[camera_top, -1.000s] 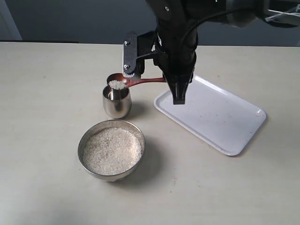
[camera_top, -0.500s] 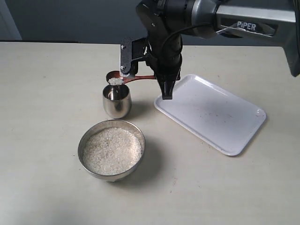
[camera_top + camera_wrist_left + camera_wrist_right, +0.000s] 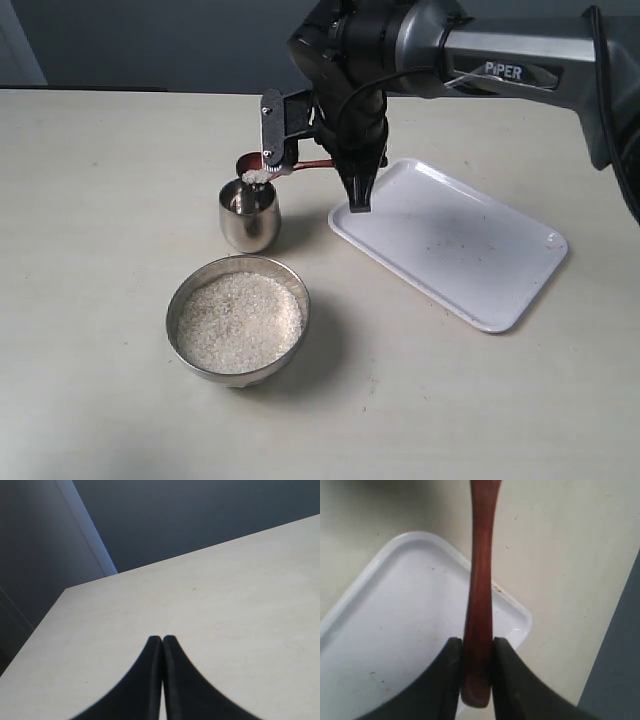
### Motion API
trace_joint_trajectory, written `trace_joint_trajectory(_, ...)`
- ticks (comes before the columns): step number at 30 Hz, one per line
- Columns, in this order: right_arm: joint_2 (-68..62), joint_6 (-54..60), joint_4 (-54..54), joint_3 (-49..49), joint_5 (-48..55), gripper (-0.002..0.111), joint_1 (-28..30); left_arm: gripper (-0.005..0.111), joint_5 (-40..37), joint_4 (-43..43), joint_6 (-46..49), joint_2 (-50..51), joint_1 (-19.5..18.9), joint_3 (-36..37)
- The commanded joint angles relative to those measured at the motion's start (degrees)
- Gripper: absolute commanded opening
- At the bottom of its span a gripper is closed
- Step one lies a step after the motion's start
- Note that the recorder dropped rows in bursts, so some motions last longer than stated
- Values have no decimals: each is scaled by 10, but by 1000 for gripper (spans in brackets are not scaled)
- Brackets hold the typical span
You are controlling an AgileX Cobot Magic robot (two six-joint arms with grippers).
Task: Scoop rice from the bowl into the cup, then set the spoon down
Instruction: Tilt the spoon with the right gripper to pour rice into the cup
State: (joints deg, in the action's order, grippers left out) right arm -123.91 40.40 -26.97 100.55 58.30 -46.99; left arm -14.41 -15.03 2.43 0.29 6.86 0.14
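Observation:
My right gripper (image 3: 358, 195) is shut on the handle of the reddish-brown spoon (image 3: 479, 595). The spoon's head (image 3: 250, 170) is tipped over the small steel cup (image 3: 249, 216), and white rice (image 3: 255, 178) spills from it into the cup's mouth. The wide steel bowl (image 3: 238, 320) stands in front of the cup, full of rice (image 3: 240, 322). In the right wrist view the gripper (image 3: 476, 645) clamps the handle above the white tray (image 3: 395, 630). In the left wrist view my left gripper (image 3: 162, 640) is shut on nothing, over bare table, and it does not show in the exterior view.
A white rectangular tray (image 3: 450, 240) lies to the right of the cup, under the right arm's wrist. The beige table (image 3: 100, 200) stretches to the left and front of the bowl.
The right wrist has rolled, tilting the spoon's head from level to tipped above the cup. The rice heap on the spoon now slides off into the cup. The left gripper was already shut earlier.

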Motion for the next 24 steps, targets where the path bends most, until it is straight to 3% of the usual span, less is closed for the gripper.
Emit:
trace_joint_trajectory(1,1,-16,-11,4,9,-1,-8,1,6,0,-4,-3,0,-1)
trace_joint_trajectory(24,1,-154,-166,-48,48,-1,-78,1,6,0,-4,-3,0,-1)
